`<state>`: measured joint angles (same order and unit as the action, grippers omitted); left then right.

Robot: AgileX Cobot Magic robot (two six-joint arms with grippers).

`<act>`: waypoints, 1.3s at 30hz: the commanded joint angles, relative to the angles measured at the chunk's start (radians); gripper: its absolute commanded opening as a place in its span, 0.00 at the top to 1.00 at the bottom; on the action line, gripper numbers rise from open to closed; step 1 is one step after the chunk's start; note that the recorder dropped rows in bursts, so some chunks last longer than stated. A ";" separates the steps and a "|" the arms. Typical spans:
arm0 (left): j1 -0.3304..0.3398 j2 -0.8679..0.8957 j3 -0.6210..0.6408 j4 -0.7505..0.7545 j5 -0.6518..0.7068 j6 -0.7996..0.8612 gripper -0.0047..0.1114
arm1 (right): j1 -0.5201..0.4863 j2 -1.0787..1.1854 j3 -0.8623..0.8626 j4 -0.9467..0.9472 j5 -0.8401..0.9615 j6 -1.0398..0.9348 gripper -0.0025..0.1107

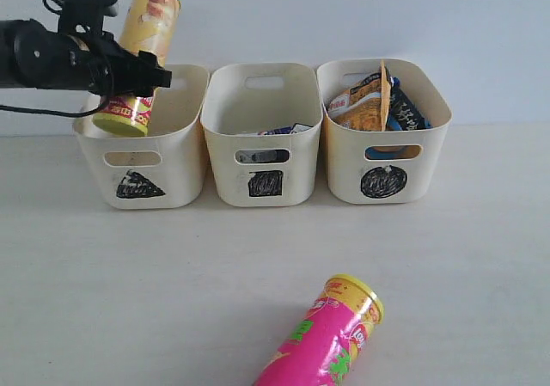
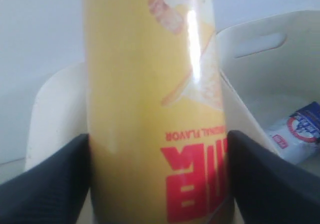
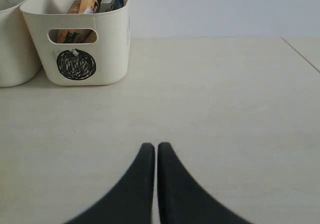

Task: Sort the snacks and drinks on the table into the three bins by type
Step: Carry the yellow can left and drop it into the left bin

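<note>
One pink tube [image 1: 322, 343] lies before three bins [image 1: 228, 173], one yellow tube [image 1: 151, 16] held.

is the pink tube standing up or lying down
Lying down: the pink tube rests on its side on the table.

The yellow tube [image 2: 150, 109] has a smooth, glossy printed skin that throws a bright streak of light. The pink tube [image 1: 331, 347] looks equally slick. The three bins [image 1: 176, 158] are smooth cream plastic with a soft sheen. The bags [image 1: 365, 107] are crinkled film. The surface [image 1: 172, 274] is pale, matt and faintly wood-grained. The right fingers [image 3: 142, 184] are smooth, matt black.
</note>
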<state>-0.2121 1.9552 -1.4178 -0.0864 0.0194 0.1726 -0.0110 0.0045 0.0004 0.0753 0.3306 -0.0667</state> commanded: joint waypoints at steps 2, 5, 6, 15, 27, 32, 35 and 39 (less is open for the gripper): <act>0.028 0.055 -0.026 -0.003 -0.059 -0.015 0.92 | -0.008 -0.005 0.000 -0.007 -0.008 0.000 0.98; 0.028 0.076 -0.055 -0.003 -0.049 -0.015 0.92 | -0.008 -0.005 0.000 -0.007 -0.008 0.000 0.98; 0.028 0.085 -0.065 -0.003 -0.047 -0.015 0.90 | -0.008 -0.005 0.000 -0.007 -0.008 0.000 0.98; 0.028 0.101 -0.070 -0.003 -0.056 -0.015 0.29 | -0.008 -0.005 0.000 -0.007 -0.008 0.000 0.98; 0.028 0.094 -0.070 -0.003 -0.039 -0.015 0.16 | -0.008 -0.005 0.000 -0.007 -0.008 0.000 0.98; 0.028 0.054 -0.070 -0.003 0.009 0.007 0.25 | -0.008 -0.005 0.000 -0.007 -0.008 0.000 0.98; 0.028 0.011 -0.070 0.000 0.063 0.028 0.45 | -0.008 -0.005 0.000 -0.007 -0.008 0.000 0.98; 0.028 -0.051 -0.070 0.000 0.162 0.056 0.86 | -0.008 -0.005 0.000 -0.007 -0.008 0.000 0.98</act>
<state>-0.1844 1.9525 -1.4821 -0.0864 0.1156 0.2087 -0.0110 0.0045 0.0004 0.0753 0.3306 -0.0667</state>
